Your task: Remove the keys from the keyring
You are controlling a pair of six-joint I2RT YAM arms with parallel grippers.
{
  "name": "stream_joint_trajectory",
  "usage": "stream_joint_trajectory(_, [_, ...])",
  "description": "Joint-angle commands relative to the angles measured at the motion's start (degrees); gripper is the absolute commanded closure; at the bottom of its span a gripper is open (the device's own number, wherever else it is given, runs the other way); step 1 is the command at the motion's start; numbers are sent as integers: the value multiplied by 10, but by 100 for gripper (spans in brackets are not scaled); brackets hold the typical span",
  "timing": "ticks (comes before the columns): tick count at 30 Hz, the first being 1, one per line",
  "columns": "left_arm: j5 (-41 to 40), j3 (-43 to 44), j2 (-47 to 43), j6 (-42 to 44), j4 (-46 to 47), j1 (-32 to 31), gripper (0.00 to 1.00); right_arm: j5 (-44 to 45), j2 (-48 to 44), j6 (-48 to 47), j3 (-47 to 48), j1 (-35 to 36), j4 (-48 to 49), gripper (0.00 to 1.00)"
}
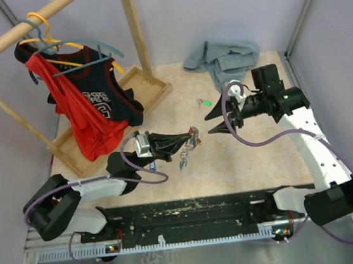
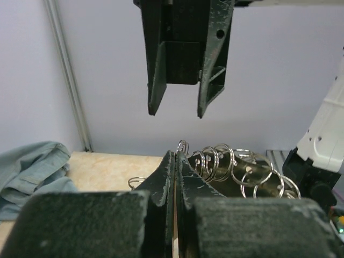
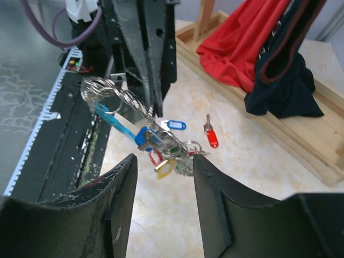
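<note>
1. Top external view shows the left pincer (image 1: 178, 142) reaching over the pale marbled table (image 1: 262, 154), near its middle. It is clamped on a jangly bunch of small silvery metal keys with coloured plastic tags (image 1: 188, 147).
2. The right wrist view shows the hold more closely. The left pincer's dark fingertips (image 3: 153, 107) pinch the thin silvery metal keyring (image 3: 110, 90), which looks like a chain of linked loops. The keys hang below it in a cluster of blue, red and yellow tags. Whether the lowest ones touch the table cannot be told.
3. The right pincer (image 3: 163, 161) stands partly open with nothing between its fingers. It faces the bunch from just beside it, and the left wrist view shows it hovering over the loops.
4. A small red-headed key (image 3: 210, 137) lies flat on the table near the bunch and looks free of it. A blue-tagged key (image 3: 173, 125) lies closer in, and it is unclear whether it is attached. A green-tagged piece (image 1: 206, 102) sits well apart, farther back.
5. The bunch is probably light, stiff and slippery, and it is likely to swing and twist when pulled. The loops are probably springy, so a key has to be wound around the coil, not tugged straight off.
6. The best hold is likely one key's flat head or plastic tag at the edge of the cluster, where the fingers can close on it alone.
7. The bare shanks and thin wire would probably slide out of the fingers, and a grip on several keys at once would likely jam.
</note>
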Motion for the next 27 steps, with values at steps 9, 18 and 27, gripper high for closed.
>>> stream_joint_trajectory(9, [-148, 3, 1, -194, 162, 2, 100, -61, -12, 77, 19, 24, 108, 55])
stream_joint_trajectory(18, [-153, 11, 3, -216, 162, 1, 100, 12, -9, 138, 12, 68, 158, 57])
stream_joint_trajectory(27, [-154, 10, 5, -213, 162, 2, 100, 69, -4, 194, -16, 86, 225, 58])
